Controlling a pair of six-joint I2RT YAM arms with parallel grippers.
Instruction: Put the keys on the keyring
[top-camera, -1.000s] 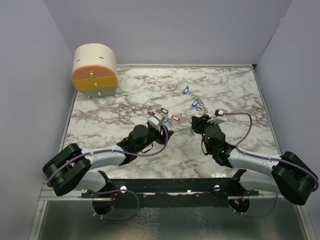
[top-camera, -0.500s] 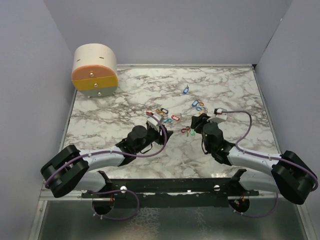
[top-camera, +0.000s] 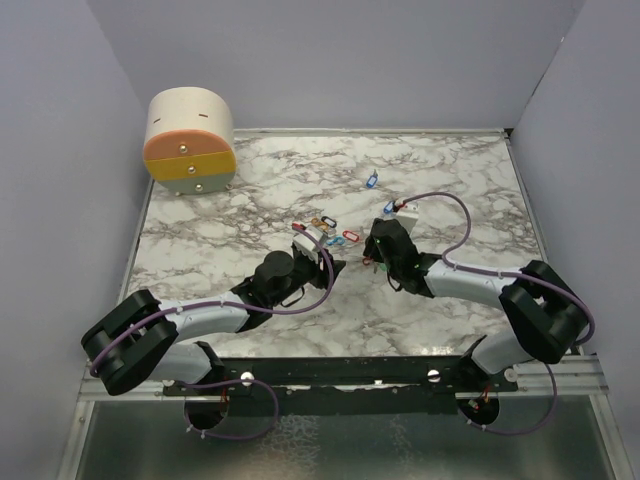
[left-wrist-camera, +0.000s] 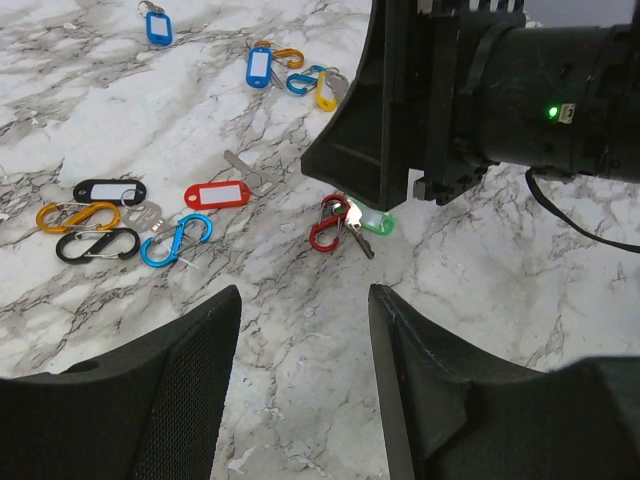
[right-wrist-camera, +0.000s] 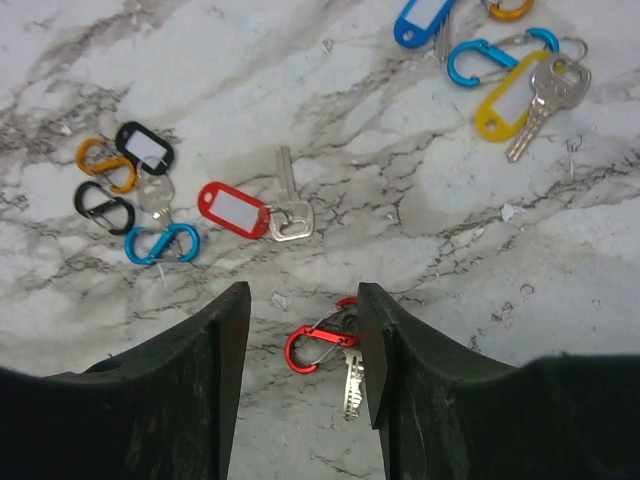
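A red carabiner keyring (right-wrist-camera: 315, 345) lies on the marble with a silver key on it. In the left wrist view (left-wrist-camera: 328, 222) a green-tagged key (left-wrist-camera: 375, 222) lies against it. My right gripper (right-wrist-camera: 302, 298) is open and hovers just above this keyring, fingers either side; it also shows in the top view (top-camera: 372, 250). My left gripper (left-wrist-camera: 302, 300) is open and empty, well above bare marble a short way to the left of the keyring (top-camera: 335, 270). A red-tagged key (right-wrist-camera: 232, 210) lies beyond. A yellow-tagged key (right-wrist-camera: 508, 100) and a blue-tagged key (right-wrist-camera: 420, 20) lie at the far right.
Loose blue (right-wrist-camera: 160, 244), black (right-wrist-camera: 103, 208) and orange (right-wrist-camera: 100, 165) carabiners and a black tag (right-wrist-camera: 146, 148) lie to the left. Another blue carabiner (right-wrist-camera: 490, 60) lies by the yellow tag. A round drawer box (top-camera: 190, 140) stands at the back left.
My right gripper has swung left and farther out and now stands over the red keyring with the green key. My left arm has hardly moved.
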